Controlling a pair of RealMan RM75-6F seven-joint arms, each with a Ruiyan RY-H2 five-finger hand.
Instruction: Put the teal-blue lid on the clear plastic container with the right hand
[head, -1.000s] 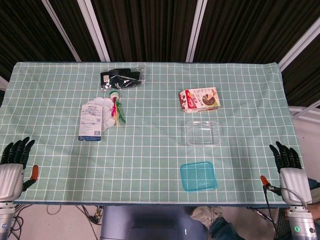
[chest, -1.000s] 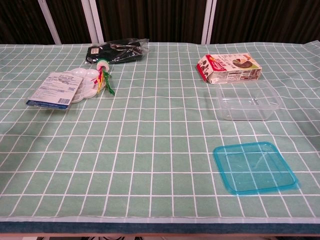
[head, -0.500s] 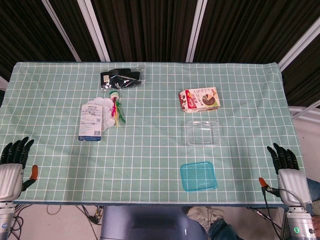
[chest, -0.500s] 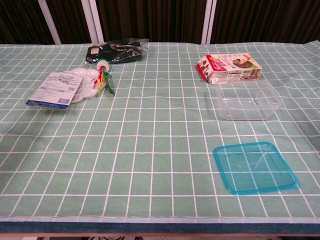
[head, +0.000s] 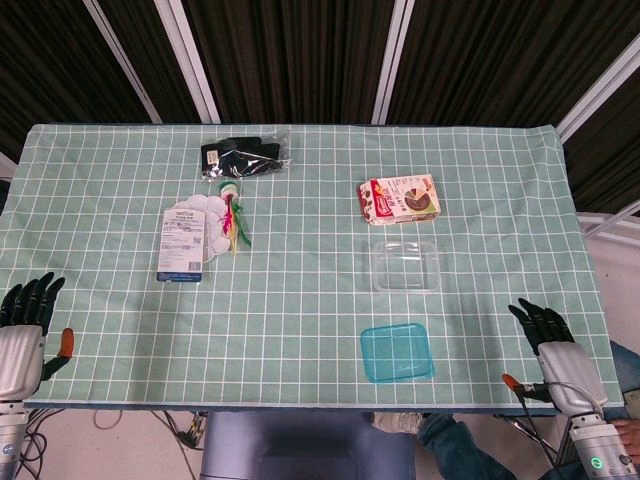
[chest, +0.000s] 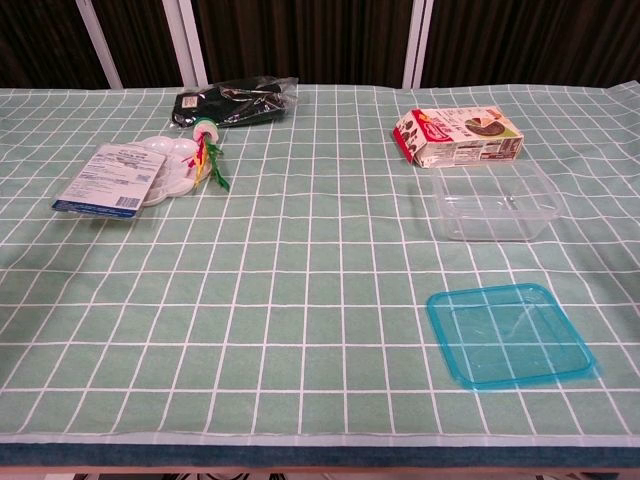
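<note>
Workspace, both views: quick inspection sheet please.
Surface: table under a green checked cloth, flat.
Job's things: lid flat near the front edge; container behind it, open, apart from it.
Clutter: snack box just behind the container; black bag, white tray and label card at far left.
Hands: left hand and right hand at the front corners, holding nothing.
Cables: some below the front edge.
Surroundings: dark slatted wall.

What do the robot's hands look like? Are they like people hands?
A bit. Both the left hand and the right hand have black fingers on a silver-grey metal palm, with an orange tip on the thumb. A thin cable runs beside the right wrist, which has a small green light.
</note>
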